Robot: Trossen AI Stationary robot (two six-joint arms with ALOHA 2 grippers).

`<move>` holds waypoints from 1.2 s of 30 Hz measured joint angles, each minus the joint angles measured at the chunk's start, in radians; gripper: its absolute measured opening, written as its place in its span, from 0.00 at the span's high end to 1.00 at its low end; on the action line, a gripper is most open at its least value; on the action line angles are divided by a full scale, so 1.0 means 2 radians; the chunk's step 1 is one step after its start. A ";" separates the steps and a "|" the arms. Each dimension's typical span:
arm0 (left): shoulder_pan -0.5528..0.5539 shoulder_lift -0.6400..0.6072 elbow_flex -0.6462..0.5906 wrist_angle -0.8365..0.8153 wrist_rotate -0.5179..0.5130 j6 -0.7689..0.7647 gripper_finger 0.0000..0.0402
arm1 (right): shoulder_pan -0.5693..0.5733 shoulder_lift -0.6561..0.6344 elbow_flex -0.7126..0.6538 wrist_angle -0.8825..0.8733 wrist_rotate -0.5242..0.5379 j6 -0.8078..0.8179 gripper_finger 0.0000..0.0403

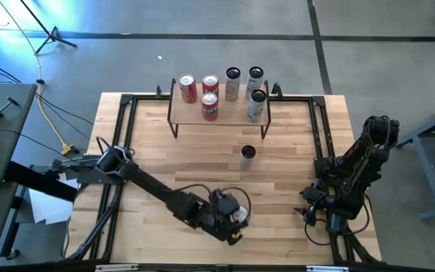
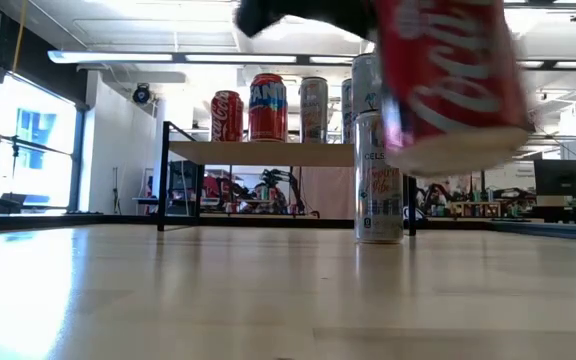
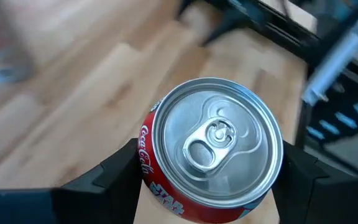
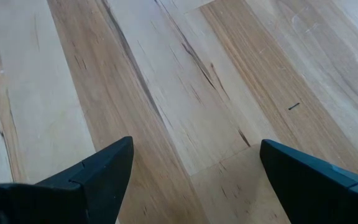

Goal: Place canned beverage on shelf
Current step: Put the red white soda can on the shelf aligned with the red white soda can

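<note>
Left fingers (image 3: 120, 180) clamp a red can (image 3: 213, 149), apparently lifted; right fingers (image 4: 110, 171) apart, idle.

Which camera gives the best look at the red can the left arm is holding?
The left wrist view: the red can fills it, top and tab clear. The low view shows its blurred side, the high view barely a glimpse, the right wrist view nothing.

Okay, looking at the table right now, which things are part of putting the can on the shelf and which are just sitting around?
Part of the job:
- red cola can, clamped in the left gripper, lifted off the table
- shelf, already carrying six cans

Just lying about:
- slim can standing alone on the table
- right gripper, open over bare wood
- yellow cable on the floor
</note>
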 joint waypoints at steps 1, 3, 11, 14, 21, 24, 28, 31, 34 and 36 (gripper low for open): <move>0.002 -0.007 0.000 -0.015 -0.008 -0.016 0.40 | 0.000 0.000 0.000 0.000 0.000 0.000 0.16; 0.005 -0.018 0.000 -0.033 -0.027 -0.042 0.40 | 0.000 0.000 0.000 0.000 -0.001 0.000 0.16; 0.013 -0.085 0.000 -0.162 -0.105 -0.112 0.40 | 0.000 0.000 0.000 0.000 -0.001 0.000 0.16; 0.017 -0.112 0.000 -0.229 -0.118 -0.136 0.40 | 0.000 0.000 0.000 0.000 0.000 0.000 0.16; 0.042 -0.174 0.000 -0.350 -0.126 -0.142 0.40 | 0.000 0.000 0.000 0.000 0.000 0.000 0.16; 0.059 -0.196 0.000 -0.383 -0.139 -0.120 0.40 | 0.000 0.000 0.000 0.000 0.001 0.000 0.16; 0.080 -0.226 -0.008 -0.406 -0.169 -0.091 0.40 | 0.000 0.000 0.000 0.000 0.001 0.000 0.16; 0.094 -0.252 -0.035 -0.412 -0.186 -0.079 0.40 | 0.000 0.000 0.000 0.000 0.001 0.000 0.16; 0.104 -0.279 -0.076 -0.408 -0.200 -0.079 0.40 | 0.000 0.000 0.000 0.000 0.001 0.000 0.16; 0.108 -0.298 -0.108 -0.394 -0.214 -0.079 0.40 | 0.000 0.000 0.000 0.000 0.001 0.000 0.16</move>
